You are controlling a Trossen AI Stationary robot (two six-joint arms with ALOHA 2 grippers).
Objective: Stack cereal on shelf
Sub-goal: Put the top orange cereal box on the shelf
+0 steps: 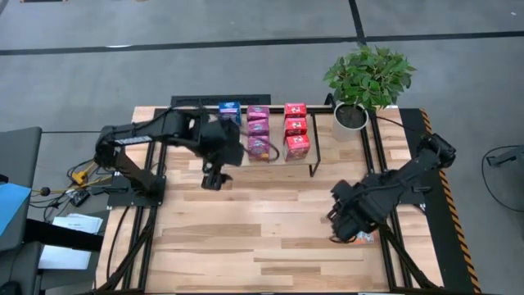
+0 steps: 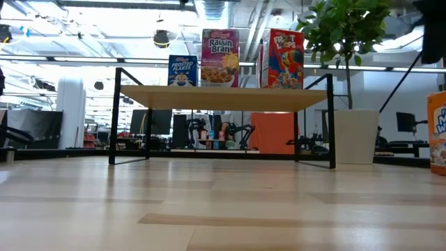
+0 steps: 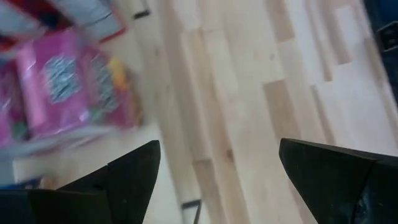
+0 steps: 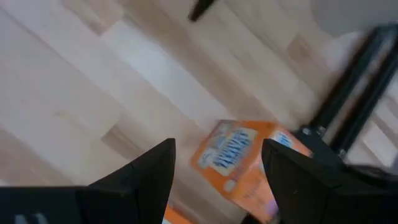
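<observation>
The shelf (image 1: 323,131) stands at the table's far side. On its board (image 2: 223,97) stand three pink cereal boxes (image 1: 259,131), three red ones (image 1: 295,128) and a blue one (image 1: 230,111). My left gripper (image 1: 214,176) hovers open just in front of the shelf's near edge, with a pink box (image 3: 68,87) off to one side of it. An orange cereal box (image 4: 239,158) rests on the table near the right edge (image 2: 437,132). My right gripper (image 4: 217,168) hangs open above this box, its fingers pointing steeply down and touching nothing.
A potted plant (image 1: 367,78) stands at the shelf's far right end. Black frame rails (image 1: 378,156) run along the table's right side beside a yellow-and-black striped edge (image 1: 450,205). Bare wooden tabletop (image 1: 262,229) lies between the two arms.
</observation>
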